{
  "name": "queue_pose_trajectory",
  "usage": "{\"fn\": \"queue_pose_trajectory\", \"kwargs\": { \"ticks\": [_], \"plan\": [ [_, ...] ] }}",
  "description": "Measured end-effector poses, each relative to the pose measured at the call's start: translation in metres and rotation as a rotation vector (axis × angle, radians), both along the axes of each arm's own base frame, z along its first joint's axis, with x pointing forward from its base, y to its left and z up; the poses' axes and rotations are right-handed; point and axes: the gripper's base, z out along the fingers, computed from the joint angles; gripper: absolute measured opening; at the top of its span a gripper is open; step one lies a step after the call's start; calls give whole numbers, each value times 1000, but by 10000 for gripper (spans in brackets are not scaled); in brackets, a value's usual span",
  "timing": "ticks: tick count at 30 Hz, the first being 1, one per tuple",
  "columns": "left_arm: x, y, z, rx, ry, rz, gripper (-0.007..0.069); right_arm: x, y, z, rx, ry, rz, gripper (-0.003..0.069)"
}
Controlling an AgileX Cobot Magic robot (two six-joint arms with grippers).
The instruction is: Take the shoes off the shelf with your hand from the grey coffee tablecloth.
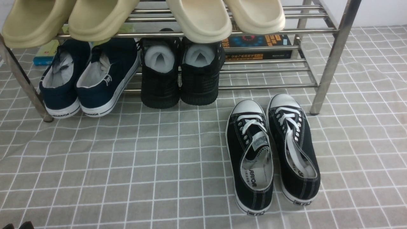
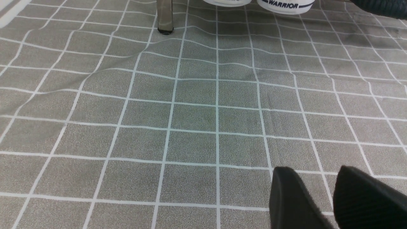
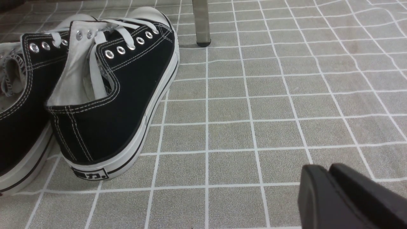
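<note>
Low over the grey coffee tablecloth (image 3: 254,105), right gripper (image 3: 329,175) seemingly closed, empty, beside the shoes (image 3: 105,95).

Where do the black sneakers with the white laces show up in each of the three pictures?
Front view: the black sneakers lie right of centre on the checked cloth, toes toward the rack.
Left wrist view: not in it.
Right wrist view: at the left edge, heels nearest the camera.
Shared landmark: the rack's right front leg, just past the toes in both.
</note>
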Motion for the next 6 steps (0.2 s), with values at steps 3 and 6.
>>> {"fn": "queue_pose_trajectory", "kwargs": {
  "ticks": [3, 6],
  "plan": [
    [0, 0, 0, 0, 0, 0, 242, 0, 0, 0, 0, 0, 0, 71],
    [0, 0, 0, 0, 0, 0, 242, 0, 0, 0, 0, 0, 0, 73]
  ]
}}
